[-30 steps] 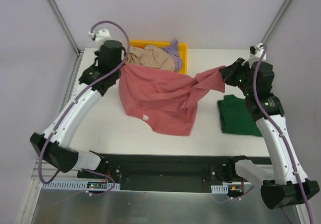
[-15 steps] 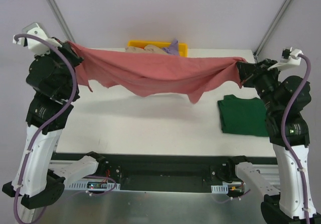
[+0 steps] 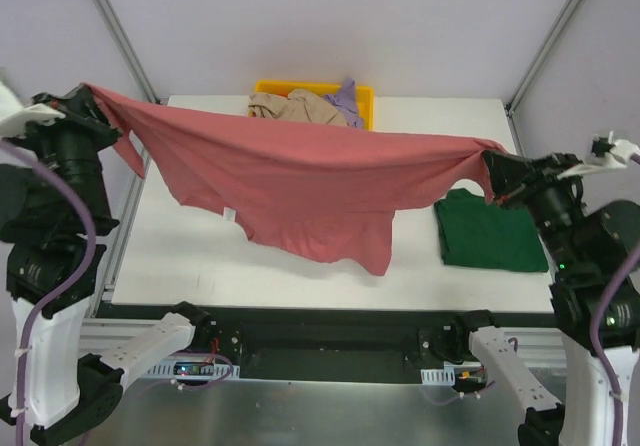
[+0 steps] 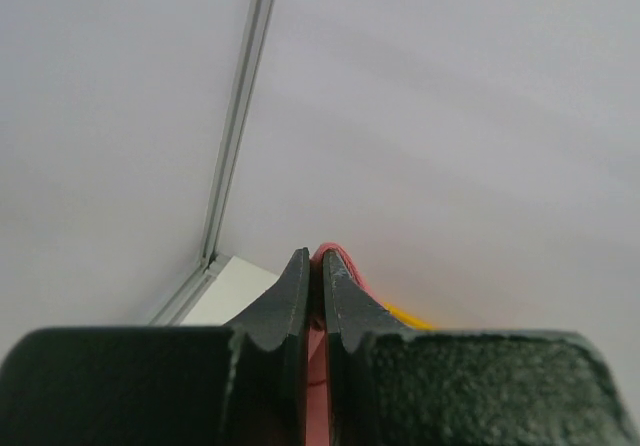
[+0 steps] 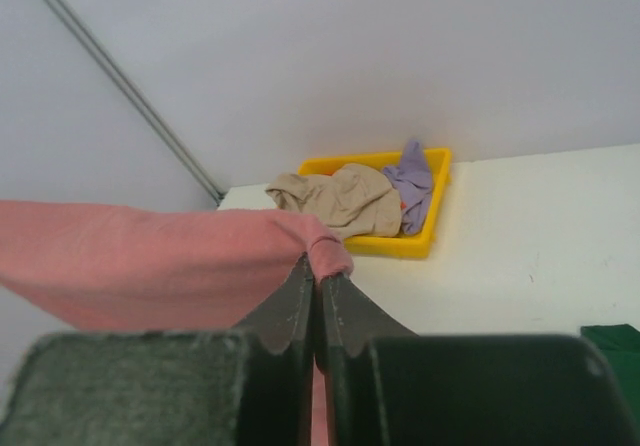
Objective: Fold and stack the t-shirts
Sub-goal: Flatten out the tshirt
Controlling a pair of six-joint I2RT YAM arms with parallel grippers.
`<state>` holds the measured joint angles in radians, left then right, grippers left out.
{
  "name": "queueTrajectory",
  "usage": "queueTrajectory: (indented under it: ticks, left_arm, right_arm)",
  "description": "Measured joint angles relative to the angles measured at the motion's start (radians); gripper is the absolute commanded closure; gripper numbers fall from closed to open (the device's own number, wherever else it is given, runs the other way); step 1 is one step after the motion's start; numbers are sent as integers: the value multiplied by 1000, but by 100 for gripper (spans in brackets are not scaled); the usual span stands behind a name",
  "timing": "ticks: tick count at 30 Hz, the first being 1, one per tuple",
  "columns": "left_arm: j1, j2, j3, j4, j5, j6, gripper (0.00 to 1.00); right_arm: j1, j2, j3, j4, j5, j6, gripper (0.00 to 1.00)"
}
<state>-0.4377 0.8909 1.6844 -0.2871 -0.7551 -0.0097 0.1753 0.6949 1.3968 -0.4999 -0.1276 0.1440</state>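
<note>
Four shirts show, and one of them is in the air. The rose-red t-shirt hangs stretched between the two arms, on the near side of the yellow tray and above the desk. Its span reaches well past both ends of the tray.

The left tool is pinched together on one upper edge, a thin fold of red cloth showing between its dark, ridged fingers. The right tool is clamped on the opposite edge, with a small bunch of cloth puffing up over its tips.

The shirt looks light and wholly limp. Its top edge sags between the grips, and the lower part drops in an uneven, wavy curve, lowest toward the right. The knit is matte and soft, likely grippy enough for a pinch. Yet each hold is only a narrow fold, so hard tension could pull it free.

I cannot tell whether shoulders or hem corners are held. Two corners of one straight edge would be the best hold, so the cloth lays down flat.

The dark green t-shirt lies on the desk as a flat, squared packet, to the right of the tray and nearer the arm bases. The beige t-shirt sits crumpled inside the tray, with the lavender t-shirt bunched at the tray's right end. The tray itself is rigid, glossy plastic with straight low walls.
</note>
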Motion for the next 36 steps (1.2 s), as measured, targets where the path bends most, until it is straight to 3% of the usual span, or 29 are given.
queueTrajectory:
  ticks: [9,13,16,17,18,21,23,26,29,33,36]
  left_arm:
    - [0,43,121,162,-22,125,100]
    - [26,233,166,228,-31,153,100]
    - [63,472,202,243,-6,146,100]
    - [71,547,217,238,4,139,92]
    - [79,643,240,235,21,130,78]
    - [86,922,305,183,70,108,37]
    - [86,1099,351,113,103,82,1]
    - [86,1252,369,-13,135,50,1]
    - [85,1260,341,-104,152,16,1]
    - [86,1064,172,-119,163,-63,1]
    - [86,800,-40,-118,240,-161,1]
  right_arm:
    - [0,-164,-107,5,-55,94,95]
    - [-1,-117,-214,5,-45,126,94]
    - [-1,-31,-315,8,23,135,93]
    - [-2,3,-342,9,50,137,89]
    - [-4,47,-378,16,84,142,84]
    - [-23,185,-472,32,158,163,51]
    - [-48,289,-521,35,197,174,31]
    - [-81,406,-538,20,240,159,17]
    - [-87,425,-529,17,260,123,12]
    - [-73,415,-510,34,244,50,0]
    - [-4,391,-512,51,207,-28,4]
